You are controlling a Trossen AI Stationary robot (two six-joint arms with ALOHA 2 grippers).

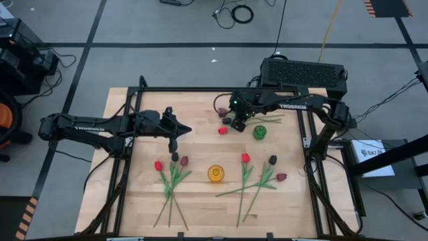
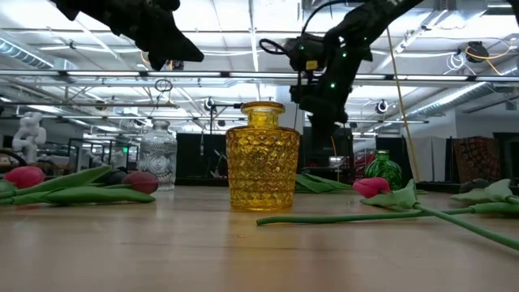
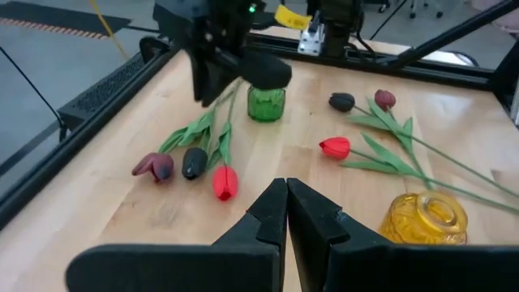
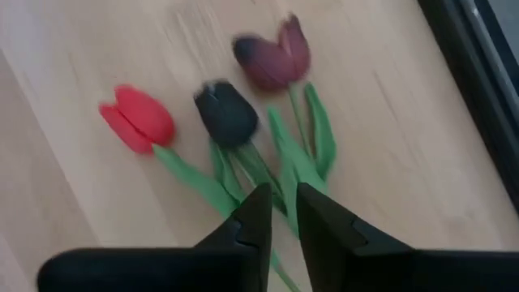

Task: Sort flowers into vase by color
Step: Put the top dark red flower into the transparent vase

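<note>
3 tulips (image 4: 227,113) under right end effector (image 4: 278,203), clear vase (image 2: 159,154) low view only

flowers spread across the counter, both arms over it

the wooden counter (image 1: 200,201) carries a yellow vase (image 1: 215,173) between two tulip clusters, left (image 1: 171,175) and right (image 1: 257,175). a green vase (image 1: 259,132) stands beside a red tulip (image 1: 223,130). the right hand (image 1: 237,124) hovers there; the left hand (image 1: 173,145) hangs above the left cluster.

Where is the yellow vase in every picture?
High view: yellow vase sits low in the middle, between two flower bunches.
Low view: yellow vase stands dead centre, upright.
Left wrist view: yellow vase at the lower right.
Right wrist view: not in it.
Shared landmark: green vase.
</note>
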